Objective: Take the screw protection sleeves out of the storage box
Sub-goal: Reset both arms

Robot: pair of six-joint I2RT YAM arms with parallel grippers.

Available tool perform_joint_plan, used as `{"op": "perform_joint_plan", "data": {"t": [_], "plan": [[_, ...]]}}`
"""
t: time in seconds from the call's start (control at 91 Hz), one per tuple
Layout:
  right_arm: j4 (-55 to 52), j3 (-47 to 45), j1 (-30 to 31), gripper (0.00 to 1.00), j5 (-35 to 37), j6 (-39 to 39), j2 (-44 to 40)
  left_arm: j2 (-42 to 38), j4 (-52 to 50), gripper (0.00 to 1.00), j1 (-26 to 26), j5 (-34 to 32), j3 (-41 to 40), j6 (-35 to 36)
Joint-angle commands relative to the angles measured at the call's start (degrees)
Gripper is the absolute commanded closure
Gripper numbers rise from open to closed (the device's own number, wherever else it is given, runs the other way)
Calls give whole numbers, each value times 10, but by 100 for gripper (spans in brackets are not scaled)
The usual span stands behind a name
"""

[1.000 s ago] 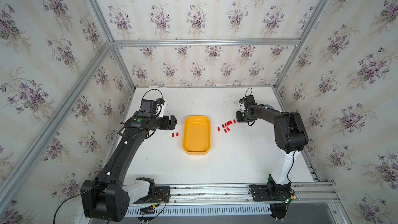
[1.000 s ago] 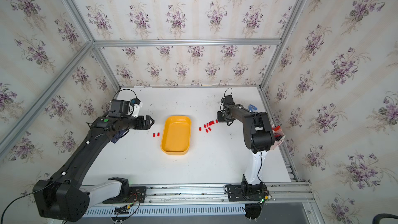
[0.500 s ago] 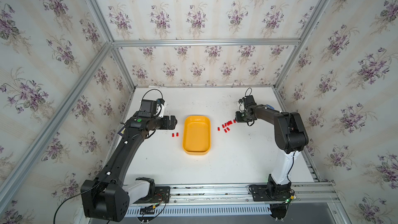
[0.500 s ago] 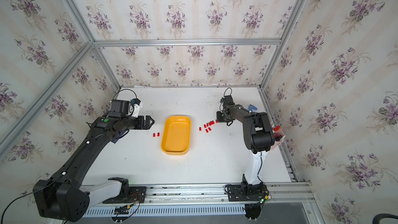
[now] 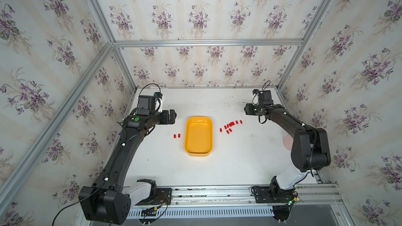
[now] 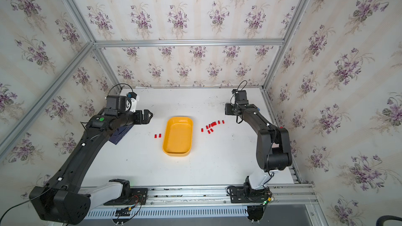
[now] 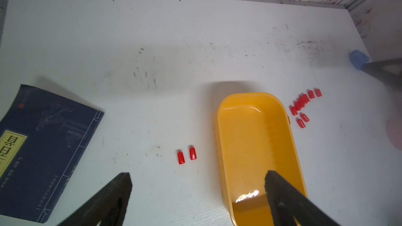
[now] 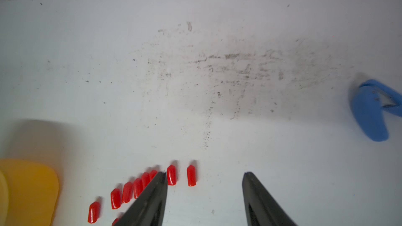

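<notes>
The storage box (image 5: 198, 135) (image 6: 178, 135), a shallow yellow tray, stands mid-table and looks empty inside (image 7: 256, 144). Several red screw protection sleeves (image 5: 231, 125) (image 6: 212, 125) lie in a loose row on the table to its right. Two more sleeves (image 5: 176, 136) (image 7: 187, 156) lie side by side to its left. My right gripper (image 8: 205, 174) (image 5: 248, 109) is open just behind the row's right end, with nothing between its fingers. The end sleeve (image 8: 191, 176) lies just ahead of the gap. My left gripper (image 7: 199, 176) (image 5: 171, 116) hangs wide open and empty high to the left of the tray.
A dark blue booklet (image 7: 43, 148) (image 6: 120, 134) lies under the left arm. A blue object (image 8: 369, 109) rests near the back right corner. A pale pink cup (image 5: 287, 141) stands by the right arm's elbow. Walls close in the back and both sides.
The right gripper's jaws have spread from nearly shut to open, and it has drawn back slightly from the sleeve row. The left arm has moved up slightly.
</notes>
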Motion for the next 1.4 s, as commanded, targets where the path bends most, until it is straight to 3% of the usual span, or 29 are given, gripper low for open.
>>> {"op": "perform_joint_plan", "data": {"t": [0.0,0.088,0.11,0.121,0.165,0.286,0.451,0.572,0.659,0.725,0.857,0.934,1.044,1.099,1.154,1.198,1.253,1.308,1.385], "plan": [[112,-46,0,37,24,-40,-65,-6,36,0,21,-56,25,-1],[213,-123,0,31,34,-53,-138,-12,60,0,67,-106,32,-5],[239,-145,0,10,42,-55,-158,-14,70,0,81,-120,28,-11],[255,-156,0,5,47,-57,-168,-15,75,0,87,-128,25,-14],[310,-203,0,0,69,-61,-205,-23,106,0,113,-160,1,-22],[422,-298,0,0,125,-81,-264,-54,230,0,162,-185,-107,-24],[546,-384,-13,0,196,-62,-235,-74,416,0,172,-227,-283,-4],[572,-418,-29,0,188,-40,-220,-54,548,0,167,-196,-386,28],[646,-478,-30,0,176,-43,-230,-27,611,0,162,-188,-426,-3],[671,-503,-30,0,173,-38,-223,-4,650,0,131,-174,-438,26],[838,-577,-30,0,180,-29,-173,86,774,0,35,-287,-460,78],[828,-560,-29,0,147,-23,-146,153,782,0,-13,-329,-421,128],[974,-563,-29,0,145,-30,-35,145,822,0,-1,-291,-460,121],[857,-535,-32,0,153,-14,-62,193,890,0,-7,-312,-460,139],[907,-537,-33,0,156,-18,-42,186,880,0,-8,-311,-456,131],[844,-525,-35,0,153,-9,-57,175,821,0,-2,-298,-438,120],[896,-534,-37,0,150,-14,-44,182,819,0,11,-288,-434,115],[846,-526,-37,0,149,-8,-56,175,807,0,17,-279,-432,107],[869,-532,-37,0,150,-12,-53,174,804,0,18,-278,-431,107]]}}
